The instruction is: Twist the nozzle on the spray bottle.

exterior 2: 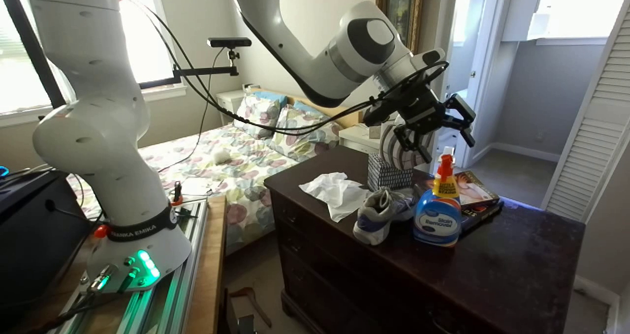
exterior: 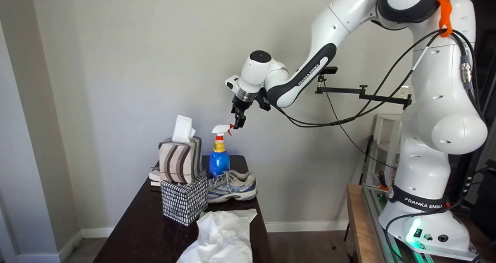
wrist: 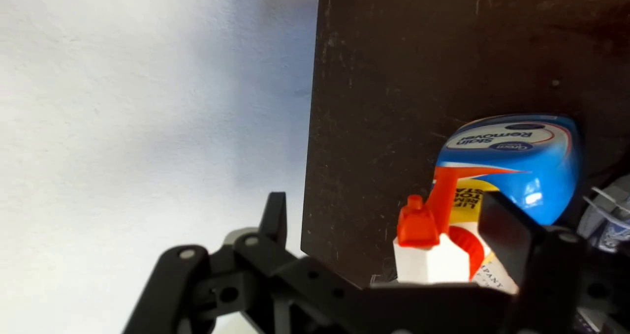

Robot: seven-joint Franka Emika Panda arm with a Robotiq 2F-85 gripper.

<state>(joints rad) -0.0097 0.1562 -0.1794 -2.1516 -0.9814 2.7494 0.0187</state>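
The blue spray bottle (exterior: 219,163) stands upright on the dark dresser, with a white trigger head and a red trigger. It also shows in an exterior view (exterior 2: 437,221) and in the wrist view (wrist: 551,171). The red-orange nozzle (wrist: 417,223) sits on the front of the white head in the wrist view, between the spread fingers. My gripper (wrist: 386,216) is open and empty. In the exterior views the gripper (exterior: 239,126) (exterior 2: 449,147) is at about the height of the bottle's head, close to the nozzle's side. I cannot tell whether a finger touches the bottle.
A grey shoe (exterior: 232,185) stands beside the bottle. A striped tissue box (exterior: 180,160) rests on a black-and-white patterned box (exterior: 184,201). White crumpled paper (exterior: 224,238) lies on the dresser (exterior 2: 512,265). Books (exterior 2: 475,191) lie behind the bottle. A wall (wrist: 147,103) borders the dresser.
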